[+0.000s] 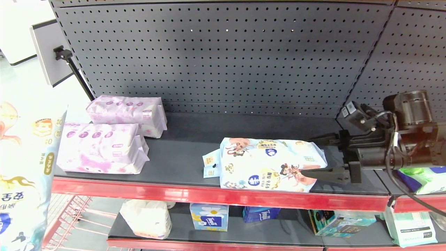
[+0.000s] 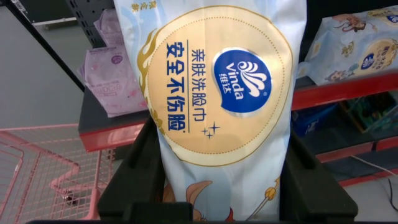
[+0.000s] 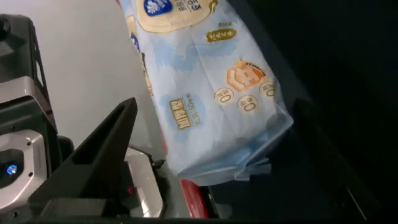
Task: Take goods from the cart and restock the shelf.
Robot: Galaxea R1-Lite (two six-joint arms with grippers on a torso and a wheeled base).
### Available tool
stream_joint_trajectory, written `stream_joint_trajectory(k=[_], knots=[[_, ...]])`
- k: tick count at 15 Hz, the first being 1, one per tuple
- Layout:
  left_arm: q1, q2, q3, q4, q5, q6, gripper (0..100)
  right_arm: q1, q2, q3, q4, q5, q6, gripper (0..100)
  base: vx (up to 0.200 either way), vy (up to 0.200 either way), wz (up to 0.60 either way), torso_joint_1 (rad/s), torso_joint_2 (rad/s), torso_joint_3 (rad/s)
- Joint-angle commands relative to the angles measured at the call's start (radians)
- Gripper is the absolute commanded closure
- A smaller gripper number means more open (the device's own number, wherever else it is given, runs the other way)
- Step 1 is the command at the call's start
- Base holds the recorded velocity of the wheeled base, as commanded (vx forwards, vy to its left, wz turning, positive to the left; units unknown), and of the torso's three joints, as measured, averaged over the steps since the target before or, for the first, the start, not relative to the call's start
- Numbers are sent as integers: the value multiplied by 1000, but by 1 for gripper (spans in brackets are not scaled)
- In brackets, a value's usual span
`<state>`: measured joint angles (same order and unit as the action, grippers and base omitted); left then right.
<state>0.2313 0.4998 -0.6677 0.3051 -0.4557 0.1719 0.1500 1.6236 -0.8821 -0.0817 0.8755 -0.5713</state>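
Shelf (image 1: 181, 157) front edge: right gripper (image 1: 310, 156) released astride pale-blue plastic tissue pack (image 1: 264, 164); left gripper (image 2: 224, 171) clamps second pack (image 2: 224, 81). We judge both light, squashy; grip mid-body.

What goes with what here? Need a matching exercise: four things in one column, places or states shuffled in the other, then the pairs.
Column 1
1. front pink pack
2. cartoon pack
3. daisy box
4. left claw

Column 2
a. on the lower shelf
b. left end of the upper shelf
c. shut on a blue-and-white pack
d. on the upper shelf, one end between the fingers of the open right claw

Pairs: 1-b, 2-d, 3-a, 4-c
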Motion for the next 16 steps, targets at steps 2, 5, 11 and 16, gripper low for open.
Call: stream_joint_trajectory(k=[2,5,11,16], knots=[[0,8,-1,0,-1,0,100,-10,-146,48,-1,0,65,0,0,0,0,0,0,0],[-36,23,-1,0,0,1,100,-52,-318,153,-7,-82,90,0,0,0,0,0,0,0],[-141,89,-1,-1,2,54,100,-107,-766,342,-10,-783,384,0,0,0,0,0,0,0],[-185,214,-6,-121,2,93,100,-122,-1223,574,0,-932,384,0,0,0,0,0,0,0]])
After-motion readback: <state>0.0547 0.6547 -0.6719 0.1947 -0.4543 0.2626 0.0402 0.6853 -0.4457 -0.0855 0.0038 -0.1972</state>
